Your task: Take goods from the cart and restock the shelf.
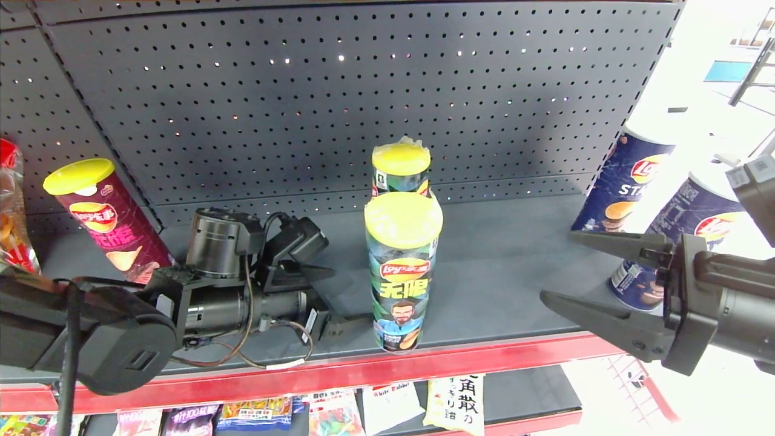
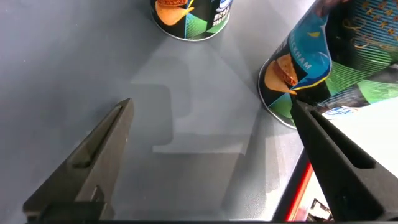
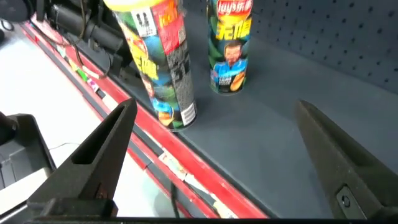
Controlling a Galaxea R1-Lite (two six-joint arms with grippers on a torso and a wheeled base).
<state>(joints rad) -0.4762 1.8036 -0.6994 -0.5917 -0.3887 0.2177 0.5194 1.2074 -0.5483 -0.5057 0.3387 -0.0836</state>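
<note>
Two green chip cans with yellow lids stand mid-shelf, one behind the other: the front can (image 1: 402, 272) near the red edge, the back can (image 1: 401, 169) closer to the pegboard. My left gripper (image 1: 342, 297) lies low on the shelf board just left of the front can, open and holding nothing. In the left wrist view the front can (image 2: 311, 68) is beside one finger and the back can (image 2: 193, 18) is farther off. My right gripper (image 1: 557, 266) hovers open and holding nothing right of both cans. In the right wrist view the front can (image 3: 161, 62) and back can (image 3: 230, 46) show.
A maroon can (image 1: 106, 218) leans at the shelf's left, beside a snack bag (image 1: 12, 206). Two blue cans (image 1: 629, 181) (image 1: 684, 236) stand at the right end behind my right gripper. The red shelf edge (image 1: 424, 363) runs in front; packets (image 1: 454, 399) hang below.
</note>
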